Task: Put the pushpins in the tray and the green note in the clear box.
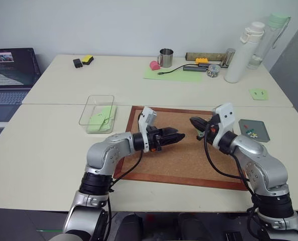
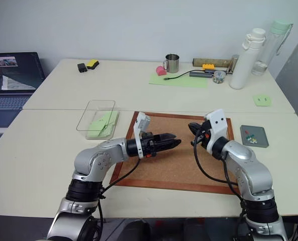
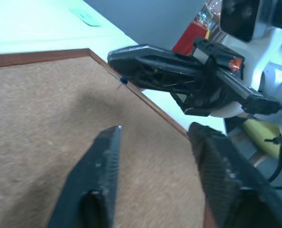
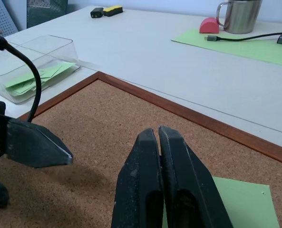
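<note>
Over the cork board [image 1: 154, 160] my two grippers face each other, a small gap apart. My left gripper [image 1: 181, 136] is open and holds nothing. My right gripper [image 1: 193, 122] is shut, and a tiny dark blue pushpin [image 3: 123, 80] shows at its fingertips. A light green note [image 4: 245, 204] lies flat on the cork under my right gripper. The clear box [image 1: 91, 103] stands left of the board with green paper [image 1: 101, 120] inside. The grey tray [image 1: 259, 125] sits right of the board with small coloured pushpins [image 1: 250, 131] in it.
A laptop is beyond the tables' left edge, and on the far table are a steel mug [image 1: 166, 57], a large pale green sheet [image 1: 174, 74] with a cable, two tall bottles [image 1: 244, 50] and another small green note [image 1: 258, 94]. The board's wooden frame [image 1: 131, 130] is slightly raised.
</note>
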Tool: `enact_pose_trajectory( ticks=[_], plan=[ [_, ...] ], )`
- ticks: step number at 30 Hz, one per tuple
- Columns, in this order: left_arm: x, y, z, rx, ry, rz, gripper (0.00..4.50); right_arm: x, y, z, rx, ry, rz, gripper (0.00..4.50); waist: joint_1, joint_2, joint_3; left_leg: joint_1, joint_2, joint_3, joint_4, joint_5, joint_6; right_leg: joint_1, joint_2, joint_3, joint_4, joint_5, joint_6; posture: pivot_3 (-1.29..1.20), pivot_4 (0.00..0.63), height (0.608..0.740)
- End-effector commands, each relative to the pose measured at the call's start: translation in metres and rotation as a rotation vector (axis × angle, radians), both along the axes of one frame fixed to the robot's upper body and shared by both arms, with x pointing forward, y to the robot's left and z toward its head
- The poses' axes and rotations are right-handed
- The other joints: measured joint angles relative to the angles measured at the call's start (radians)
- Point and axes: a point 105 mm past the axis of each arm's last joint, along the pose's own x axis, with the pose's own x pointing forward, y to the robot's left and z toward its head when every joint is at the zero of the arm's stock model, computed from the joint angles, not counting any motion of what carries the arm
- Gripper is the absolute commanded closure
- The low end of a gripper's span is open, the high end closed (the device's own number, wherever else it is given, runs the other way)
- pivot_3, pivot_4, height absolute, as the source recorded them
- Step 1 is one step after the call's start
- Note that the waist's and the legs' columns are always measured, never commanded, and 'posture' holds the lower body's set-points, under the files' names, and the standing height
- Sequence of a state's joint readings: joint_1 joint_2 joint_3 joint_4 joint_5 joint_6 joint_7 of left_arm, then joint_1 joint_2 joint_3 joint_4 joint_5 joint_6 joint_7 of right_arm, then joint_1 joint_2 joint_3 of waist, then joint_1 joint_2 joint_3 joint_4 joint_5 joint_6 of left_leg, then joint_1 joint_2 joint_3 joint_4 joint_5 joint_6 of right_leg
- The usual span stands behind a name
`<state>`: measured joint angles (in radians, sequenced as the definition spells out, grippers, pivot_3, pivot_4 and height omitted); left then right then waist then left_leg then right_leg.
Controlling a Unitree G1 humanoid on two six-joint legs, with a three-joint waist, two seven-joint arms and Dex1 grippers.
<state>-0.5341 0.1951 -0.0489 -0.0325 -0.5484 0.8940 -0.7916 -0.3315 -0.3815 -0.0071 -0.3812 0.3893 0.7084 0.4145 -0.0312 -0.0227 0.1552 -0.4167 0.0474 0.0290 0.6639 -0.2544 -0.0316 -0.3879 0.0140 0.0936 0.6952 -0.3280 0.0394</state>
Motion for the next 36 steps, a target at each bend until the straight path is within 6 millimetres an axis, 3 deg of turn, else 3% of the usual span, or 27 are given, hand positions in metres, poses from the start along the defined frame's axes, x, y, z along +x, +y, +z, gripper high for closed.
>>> enact_pose_trajectory(
  ticks=[1, 14, 31, 36],
  plan=[
    [-0.003, -0.009, 0.004, -0.022, 0.005, -0.001, 1.39, -0.006, 0.012, 0.023, 0.019, -0.093, 0.032, 4.5, 0.0, 0.0, 0.0, 0.0, 0.0, 0.0, 0.0, 0.0, 0.0, 0.0, 0.0, 0.0, 0.0, 0.0, 0.0, 0.0, 0.15, 0.74],
    [-0.007, -0.034, 0.012, -0.123, 0.064, 0.0, 1.39, -0.016, 0.031, 0.033, 0.042, -0.126, 0.073, 4.5, 0.001, 0.0, 0.0, 0.0, 0.0, 0.0, 0.0, 0.0, 0.0, 0.0, 0.0, 0.0, 0.0, 0.0, 0.0, 0.0, 0.15, 0.74],
    [0.002, -0.04, 0.012, -0.177, 0.103, 0.076, 1.39, -0.025, 0.043, 0.034, 0.052, -0.115, 0.108, 4.5, 0.001, 0.0, 0.0, 0.0, 0.0, 0.0, 0.0, 0.0, 0.0, 0.0, 0.0, 0.0, 0.0, 0.0, 0.0, 0.0, 0.15, 0.74],
    [0.002, -0.039, 0.015, -0.195, 0.109, 0.079, 2.29, -0.024, 0.041, 0.034, 0.05, -0.113, 0.105, 4.5, 0.001, 0.0, 0.0, 0.0, -0.001, 0.0, 0.0, 0.0, 0.0, 0.0, 0.0, 0.0, 0.0, 0.0, 0.0, 0.0, 0.15, 0.74]
  ],
)
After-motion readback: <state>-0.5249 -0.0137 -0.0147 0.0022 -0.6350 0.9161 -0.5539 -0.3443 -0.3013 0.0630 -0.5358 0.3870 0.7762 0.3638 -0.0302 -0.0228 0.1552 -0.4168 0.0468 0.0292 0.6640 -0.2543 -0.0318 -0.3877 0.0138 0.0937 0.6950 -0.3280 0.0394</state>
